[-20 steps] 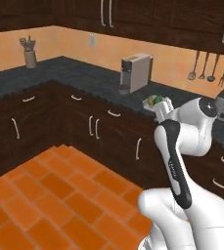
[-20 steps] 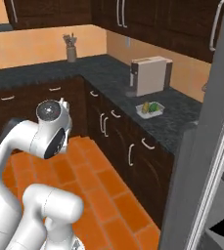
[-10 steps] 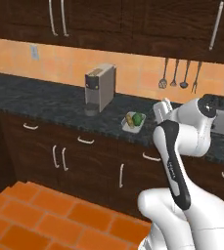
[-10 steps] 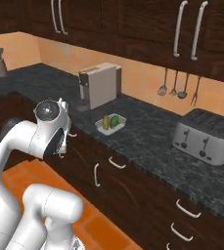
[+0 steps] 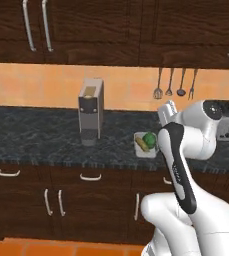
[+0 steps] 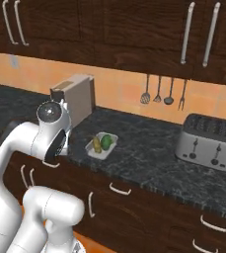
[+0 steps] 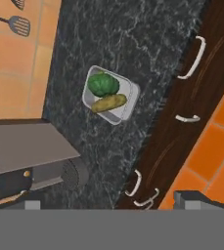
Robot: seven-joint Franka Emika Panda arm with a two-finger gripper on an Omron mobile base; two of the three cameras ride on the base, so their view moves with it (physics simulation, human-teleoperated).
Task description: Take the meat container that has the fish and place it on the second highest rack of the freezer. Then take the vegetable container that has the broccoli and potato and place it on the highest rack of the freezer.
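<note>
The vegetable container [image 5: 145,142] [image 6: 101,144] is a small white tray holding a green broccoli and a yellowish potato. It rests on the dark stone counter [image 5: 36,135], near the front edge and to the right of the coffee machine. In the hand view the container [image 7: 109,95] lies well ahead of my gripper [image 7: 113,201], whose two tips stand wide apart with nothing between them. From the left base camera the gripper [image 5: 167,110] hangs raised, just right of the container and above it. The meat container and the freezer are out of view.
A grey coffee machine [image 5: 90,112] [image 6: 75,96] [image 7: 30,151] stands left of the tray. A toaster [image 6: 208,141] sits further right, and utensils [image 6: 164,91] hang on the orange wall. Dark cabinets run below the counter, above orange floor tiles [image 7: 211,146].
The whole scene has slid as the base turned and drove, so the counter with the tray now faces me closer. The arm has kept its pose and the gripper has stayed open.
</note>
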